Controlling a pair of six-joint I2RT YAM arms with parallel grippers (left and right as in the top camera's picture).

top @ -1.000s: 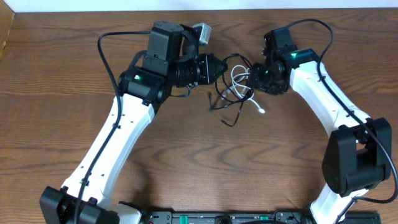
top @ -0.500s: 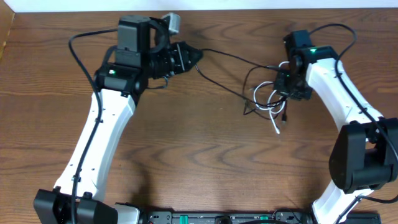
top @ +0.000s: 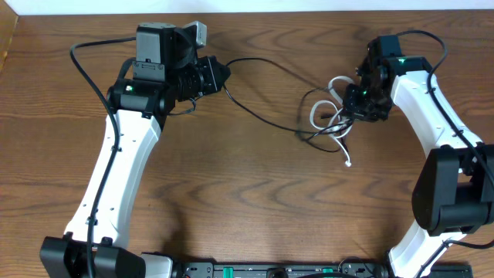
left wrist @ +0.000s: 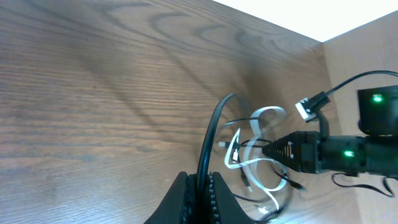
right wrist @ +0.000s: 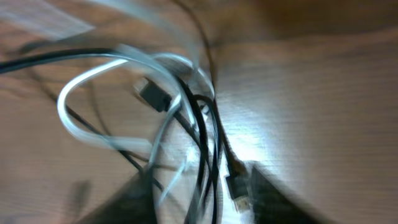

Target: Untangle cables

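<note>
The cables are a bunch (top: 330,117) of thin black cords and one white cord (top: 318,113) on the table right of centre. My left gripper (top: 221,74) is shut on a black cable (top: 266,64), which runs in a long strand from the jaws to the bunch. The left wrist view shows that cable (left wrist: 210,134) clamped between the jaws (left wrist: 202,190), with the white loops (left wrist: 249,152) beyond. My right gripper (top: 353,104) is at the bunch's right edge. In the blurred right wrist view its fingers (right wrist: 199,180) stand apart, with black strands (right wrist: 208,143) and a plug (right wrist: 239,193) between them.
The white cord's free plug end (top: 348,163) lies on the wood below the bunch. The table's far edge meets a white wall (top: 309,5) just behind both grippers. My right arm's own thick black wire (top: 421,35) loops above its wrist.
My left gripper has moved left and drawn a long black strand out of the bunch. My right gripper has moved right, and the bunch went with it.
</note>
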